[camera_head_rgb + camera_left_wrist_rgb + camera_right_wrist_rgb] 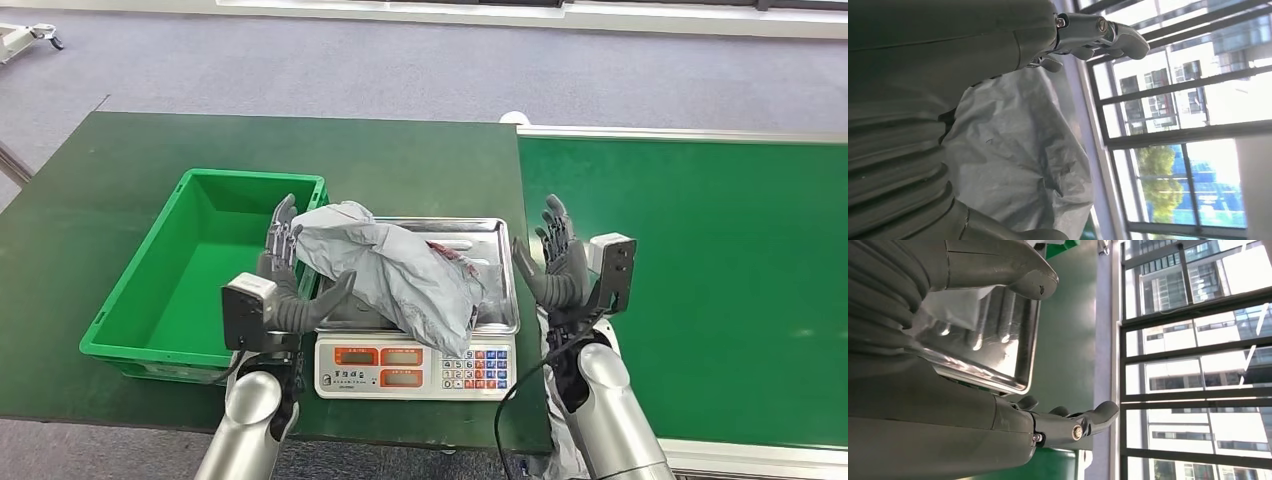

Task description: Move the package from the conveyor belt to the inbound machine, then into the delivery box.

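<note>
Grey package (395, 272), one, on one scale (415, 365); left robot hand (288, 285) open against it, right robot hand (558, 265) spread apart

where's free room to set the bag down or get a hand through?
Free: inside the green bin, nothing in it; the bare table behind and left of the bin; the green belt right of the right hand. Crowded: the scale, its tray under the grey bag, left hand against the bag by the bin's wall.

Left robot hand (948, 125) against crumpled grey package (1023, 165); windows (1188, 150) behind.
</note>
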Available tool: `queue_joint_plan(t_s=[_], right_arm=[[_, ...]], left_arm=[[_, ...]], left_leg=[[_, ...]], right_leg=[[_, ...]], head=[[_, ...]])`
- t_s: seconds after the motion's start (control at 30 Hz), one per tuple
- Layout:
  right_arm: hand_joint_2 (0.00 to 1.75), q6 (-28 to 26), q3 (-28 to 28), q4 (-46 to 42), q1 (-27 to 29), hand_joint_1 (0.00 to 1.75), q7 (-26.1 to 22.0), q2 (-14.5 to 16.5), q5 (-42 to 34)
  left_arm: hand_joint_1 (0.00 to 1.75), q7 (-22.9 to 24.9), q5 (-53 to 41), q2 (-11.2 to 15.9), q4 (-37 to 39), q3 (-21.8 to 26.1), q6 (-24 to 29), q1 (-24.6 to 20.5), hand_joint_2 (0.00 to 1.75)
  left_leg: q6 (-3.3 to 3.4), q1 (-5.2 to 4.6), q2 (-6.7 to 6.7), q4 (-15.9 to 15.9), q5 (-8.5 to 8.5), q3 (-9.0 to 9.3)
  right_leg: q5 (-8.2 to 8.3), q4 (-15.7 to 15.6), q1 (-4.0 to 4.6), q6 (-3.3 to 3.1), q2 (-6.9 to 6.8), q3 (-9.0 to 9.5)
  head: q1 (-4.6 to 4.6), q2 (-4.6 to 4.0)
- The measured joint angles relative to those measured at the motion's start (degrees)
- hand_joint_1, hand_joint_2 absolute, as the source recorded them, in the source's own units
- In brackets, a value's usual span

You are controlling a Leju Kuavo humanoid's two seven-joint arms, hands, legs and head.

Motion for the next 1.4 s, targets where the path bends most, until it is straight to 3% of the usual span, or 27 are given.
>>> queue_joint_plan(t_s=[0.3, 0.47, 0.63, 0.87, 1.03, 1.17, 1.4], right_arm=[[1.75, 1.3, -0.1, -3.6, 4.0, 0.00, -0.2, -0.7, -0.2], [1.75, 4.6, 0.1, -6.9, 5.7, 0.00, -0.5, -0.8, 0.1], [1.75, 5.4, 0.2, -9.1, 7.0, 0.00, -0.8, -0.9, 0.1], [1.75, 7.4, 0.2, -12.3, 8.0, 0.00, -1.1, -0.9, 0.4], [1.75, 7.8, 0.2, -14.1, 9.4, 0.00, -1.0, -1.0, 0.4], [1.75, 7.8, 0.2, -14.9, 9.8, 0.00, -1.0, -1.0, 0.4], [1.75, 8.1, 0.2, -16.1, 10.6, 0.00, -0.7, -1.0, 0.4]], left_arm=[[0.00, 0.7, -11.4, 1.6, 6.2, -3.2, 0.0, -6.7, 1.75], [0.00, -1.3, -25.8, 3.5, 16.3, -9.1, -7.2, -14.9, 1.75], [0.00, -3.0, -29.2, 4.4, 24.4, -12.8, -8.9, -20.5, 1.75], [0.00, -2.6, -40.4, 6.8, 36.7, -22.6, -22.0, -32.0, 1.75], [0.00, -4.1, -41.1, 8.3, 42.0, -27.4, -25.3, -37.3, 1.75], [1.75, -4.1, -41.0, 8.8, 44.0, -29.3, -25.6, -39.0, 1.75], [1.75, -3.7, -40.0, 9.7, 45.1, -30.8, -26.3, -39.2, 1.75]], left_leg=[[0.02, 0.00, 0.06, 0.0, 0.04, -0.01], [0.08, 0.00, 0.05, 0.0, 0.11, -0.03], [0.08, 0.00, 0.17, 0.0, 0.13, -0.03], [0.06, 0.01, 0.05, 0.0, 0.22, -0.03], [0.01, 0.01, 0.11, 0.0, 0.25, 0.01], [-0.07, 0.01, 0.10, 0.0, 0.31, 0.03], [-0.09, 0.01, 0.10, -0.1, 0.43, 0.03]], right_leg=[[0.04, 0.0, 0.00, -0.05, 0.02, -0.03], [0.12, 0.0, -0.04, 0.00, 0.01, 0.00], [0.18, 0.0, -0.05, 0.01, 0.10, -0.05], [0.26, 0.0, -0.03, 0.00, 0.01, 0.02], [0.30, 0.0, -0.02, -0.05, 0.04, 0.04], [0.33, 0.0, 0.01, -0.09, 0.04, 0.04], [0.40, 0.0, 0.04, -0.13, 0.03, 0.03]], head=[[-0.01, 0.00], [0.00, 0.00], [-0.01, 0.00], [-0.01, 0.00], [0.00, 0.00], [-0.01, 0.00], [0.00, 0.00]])
